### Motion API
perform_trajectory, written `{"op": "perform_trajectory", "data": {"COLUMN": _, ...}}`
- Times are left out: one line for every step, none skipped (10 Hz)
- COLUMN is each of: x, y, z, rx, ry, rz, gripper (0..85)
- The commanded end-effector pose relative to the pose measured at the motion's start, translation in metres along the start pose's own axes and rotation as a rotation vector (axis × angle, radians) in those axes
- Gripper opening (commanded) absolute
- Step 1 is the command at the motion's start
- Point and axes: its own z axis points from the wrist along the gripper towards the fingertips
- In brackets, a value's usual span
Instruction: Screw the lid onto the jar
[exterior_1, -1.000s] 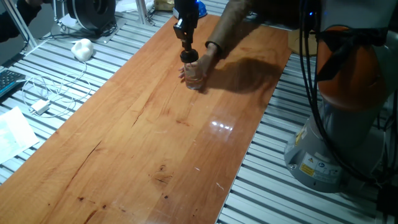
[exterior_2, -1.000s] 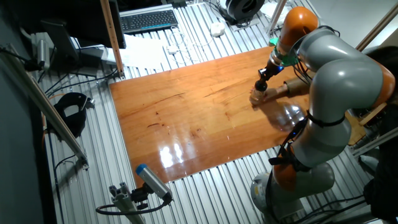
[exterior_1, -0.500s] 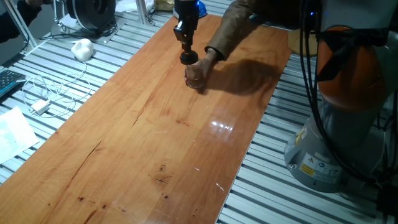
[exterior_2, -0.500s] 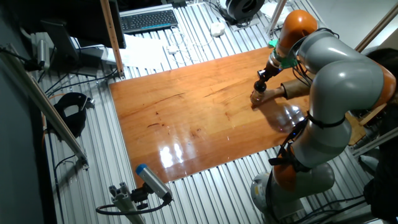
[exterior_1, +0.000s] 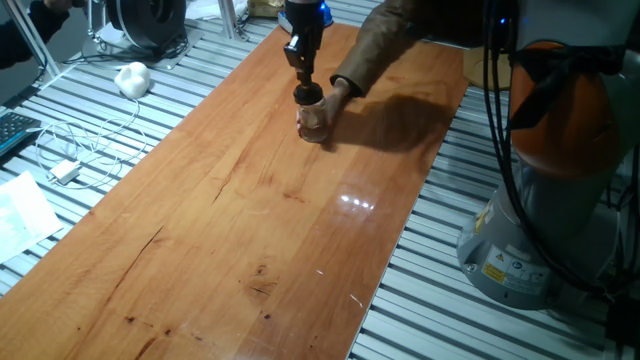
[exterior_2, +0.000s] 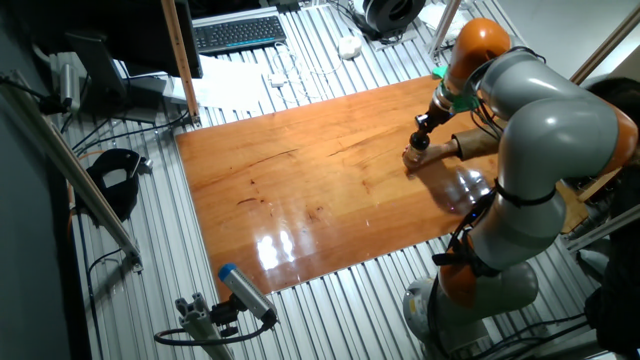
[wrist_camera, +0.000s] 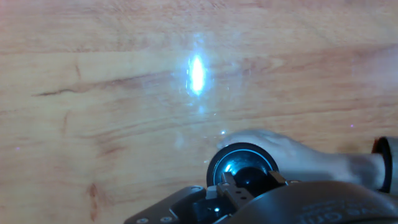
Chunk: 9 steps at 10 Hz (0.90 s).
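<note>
The black lid (exterior_1: 308, 95) sits on top of the small clear jar (exterior_1: 314, 121), which stands on the wooden table (exterior_1: 250, 200) toward its far end. My gripper (exterior_1: 304, 76) comes down from above and is shut on the lid's knob. A person's hand (exterior_1: 335, 103) holds the jar from the right and leaves most of it in view. In the other fixed view the gripper (exterior_2: 424, 128) stands over the lid (exterior_2: 419, 141) and the jar (exterior_2: 412, 156). The hand view shows the lid (wrist_camera: 242, 168) from above, the fingers (wrist_camera: 233, 186) clamped on its knob, and the hand (wrist_camera: 298, 158) holding the jar.
The person's arm (exterior_1: 385, 40) reaches in from the far right. A white object (exterior_1: 132, 78) and cables (exterior_1: 70, 150) lie on the slatted bench left of the table. The robot base (exterior_1: 555, 170) stands at the right. A keyboard (exterior_2: 238, 32) lies beyond the table.
The gripper with the lid has barely moved, and the hand and jar have stayed in about the same place.
</note>
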Motion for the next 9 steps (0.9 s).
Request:
{"op": "perform_trajectory", "data": {"x": 0.0022, "y": 0.0011, "z": 0.0001, "rx": 0.001, "ry": 0.002, "rz": 0.002, "gripper": 0.0}}
{"op": "perform_trajectory", "data": {"x": 0.0044, "y": 0.0005, "z": 0.0003, "rx": 0.013, "ry": 0.003, "rz": -0.009, "gripper": 0.0}}
{"op": "perform_trajectory", "data": {"x": 0.0059, "y": -0.0006, "z": 0.0006, "rx": 0.018, "ry": 0.004, "rz": -0.014, "gripper": 0.0}}
{"op": "perform_trajectory", "data": {"x": 0.0072, "y": -0.0026, "z": 0.001, "rx": 0.018, "ry": 0.002, "rz": -0.015, "gripper": 0.0}}
{"op": "perform_trajectory", "data": {"x": 0.0076, "y": -0.0034, "z": 0.001, "rx": 0.017, "ry": -0.001, "rz": -0.017, "gripper": 0.0}}
{"op": "perform_trajectory", "data": {"x": 0.0074, "y": -0.0033, "z": 0.0011, "rx": 0.02, "ry": -0.007, "rz": -0.017, "gripper": 0.0}}
{"op": "perform_trajectory", "data": {"x": 0.0071, "y": -0.0032, "z": 0.002, "rx": 0.023, "ry": -0.013, "rz": -0.016, "gripper": 0.0}}
{"op": "perform_trajectory", "data": {"x": 0.0069, "y": -0.0033, "z": 0.0024, "rx": 0.028, "ry": -0.019, "rz": -0.013, "gripper": 0.0}}
{"op": "perform_trajectory", "data": {"x": 0.0068, "y": -0.0036, "z": 0.0023, "rx": 0.037, "ry": -0.028, "rz": -0.003, "gripper": 0.0}}
